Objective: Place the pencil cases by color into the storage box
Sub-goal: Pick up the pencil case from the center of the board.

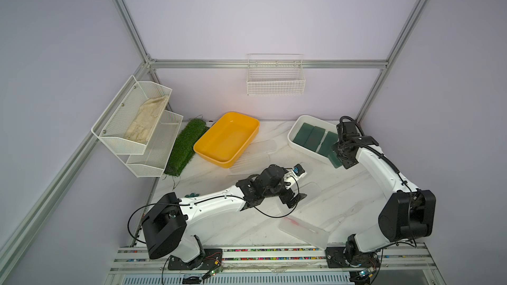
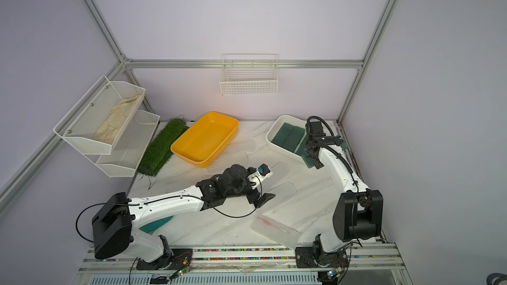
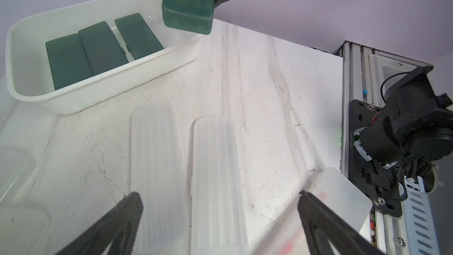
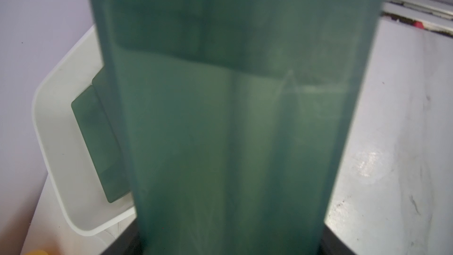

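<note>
- The right gripper (image 1: 342,160) is clamped on a dark green pencil case (image 3: 187,3), pinching it at one end.
- That held case hangs steeply, its long axis close to upright. Its free short end points down at the end of the white storage box (image 3: 98,89) nearest the right arm.
- I cannot tell whether this lower end is over the box's rim or just outside it.
- In the right wrist view the held case fills most of the frame, running lengthwise away from the jaws.
- Three more green cases (image 3: 67,60), (image 3: 101,45), (image 3: 138,35) lie flat in the white box. They sit side by side with long axes parallel, running across the box's width.
- The left gripper (image 3: 218,195) has its jaws spread wide and grips nothing. It hovers over the table (image 3: 269,94).
- Below it, two frosted clear cases (image 3: 157,168), (image 3: 215,172) lie flat on the table just beside each other. Their long axes are parallel, and their rounded far ends point towards the white box.
- In a top view, two further frosted cases (image 1: 263,145), (image 1: 249,160) lie flat just beside the yellow box (image 1: 197,149). They are roughly parallel to each other.
</note>
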Tool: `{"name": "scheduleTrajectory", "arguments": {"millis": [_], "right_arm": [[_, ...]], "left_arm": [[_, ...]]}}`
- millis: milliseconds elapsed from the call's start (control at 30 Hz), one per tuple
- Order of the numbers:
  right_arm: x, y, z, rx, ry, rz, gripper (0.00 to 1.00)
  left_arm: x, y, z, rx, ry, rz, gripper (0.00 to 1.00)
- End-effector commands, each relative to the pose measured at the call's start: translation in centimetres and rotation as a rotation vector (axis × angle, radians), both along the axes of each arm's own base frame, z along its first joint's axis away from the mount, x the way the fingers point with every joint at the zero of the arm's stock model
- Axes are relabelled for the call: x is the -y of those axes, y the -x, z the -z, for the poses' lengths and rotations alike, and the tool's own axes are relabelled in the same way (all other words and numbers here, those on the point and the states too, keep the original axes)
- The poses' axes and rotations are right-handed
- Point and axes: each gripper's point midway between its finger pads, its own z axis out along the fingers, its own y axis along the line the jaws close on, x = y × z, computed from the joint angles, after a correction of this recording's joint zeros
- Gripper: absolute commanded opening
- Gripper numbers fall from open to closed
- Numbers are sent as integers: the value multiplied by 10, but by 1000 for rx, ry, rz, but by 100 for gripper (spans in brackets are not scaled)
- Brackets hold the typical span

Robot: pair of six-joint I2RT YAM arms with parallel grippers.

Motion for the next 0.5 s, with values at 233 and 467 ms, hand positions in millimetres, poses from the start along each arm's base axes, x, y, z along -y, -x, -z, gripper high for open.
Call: {"name": "scheduleTrajectory", "arguments": {"millis": [233, 467], "right_arm": [[13, -84, -5, -44, 297, -250, 62], [23, -111, 12, -108, 443, -334, 62]], "left_arm": [[-1, -10, -55, 60, 115, -21, 100], [-9, -15, -54, 61, 101, -49, 100]]}}
